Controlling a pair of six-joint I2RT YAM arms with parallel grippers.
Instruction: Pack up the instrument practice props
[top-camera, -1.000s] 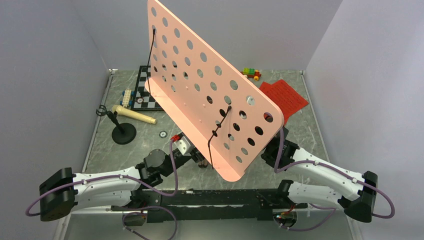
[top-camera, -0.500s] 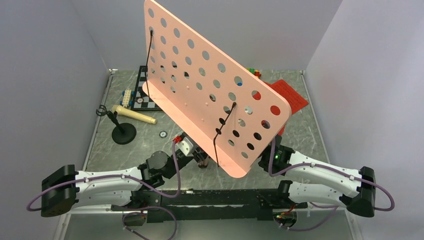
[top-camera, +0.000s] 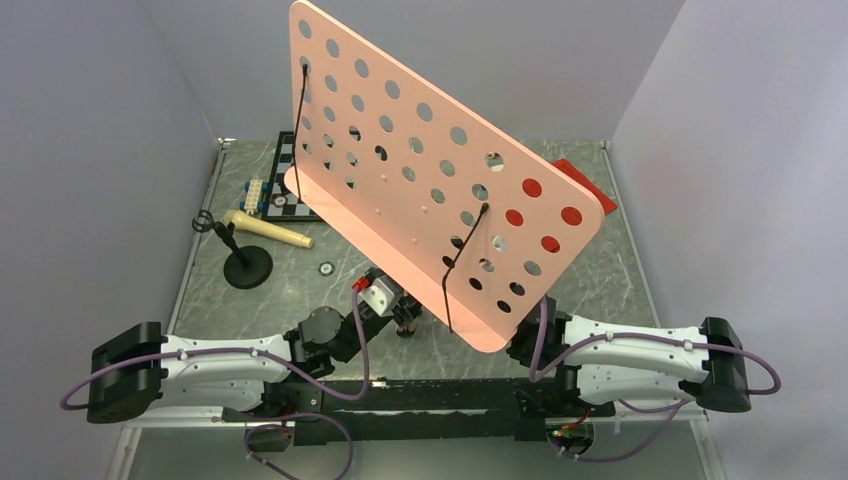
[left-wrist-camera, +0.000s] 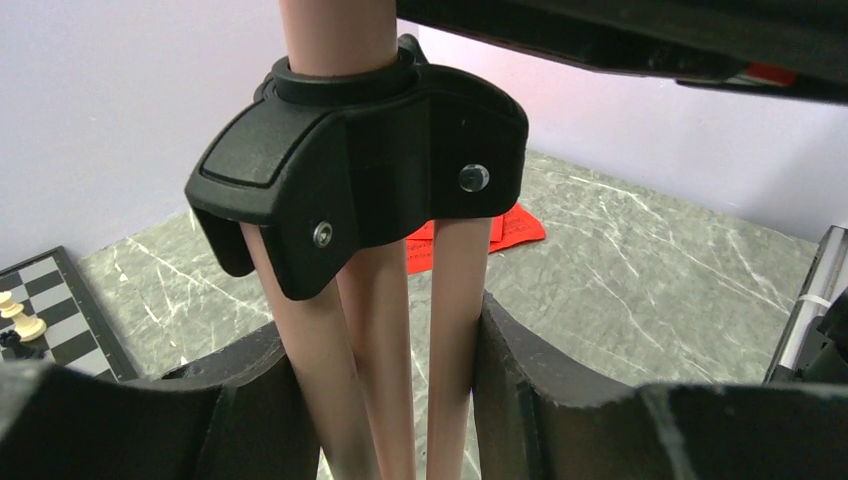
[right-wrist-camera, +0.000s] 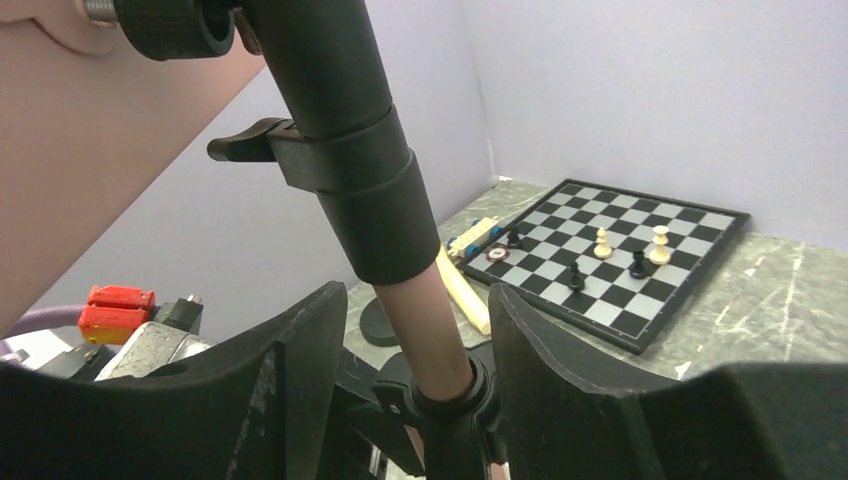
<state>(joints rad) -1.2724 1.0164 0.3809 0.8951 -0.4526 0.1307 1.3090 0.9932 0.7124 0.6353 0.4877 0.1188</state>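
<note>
Music stand (top-camera: 430, 200) standing mid-table, its desk tilting over the near middle and hiding part of the table (top-camera: 620, 270). Chessboard (top-camera: 286, 160) lying far left-centre, partly behind the desk, pieces sitting on it. Toy brick (top-camera: 254, 194) lying just beside the board's left edge. Microphone (top-camera: 268, 231) lying in front of the board, its round-base holder (top-camera: 247, 268) standing just nearer. Sheet-music pages (top-camera: 590, 182) lying far right, partly behind the desk. Left gripper (left-wrist-camera: 385, 400) sitting around the stand's legs below the hub (left-wrist-camera: 360, 170); right gripper (right-wrist-camera: 415, 390) sitting around the pole above it.
</note>
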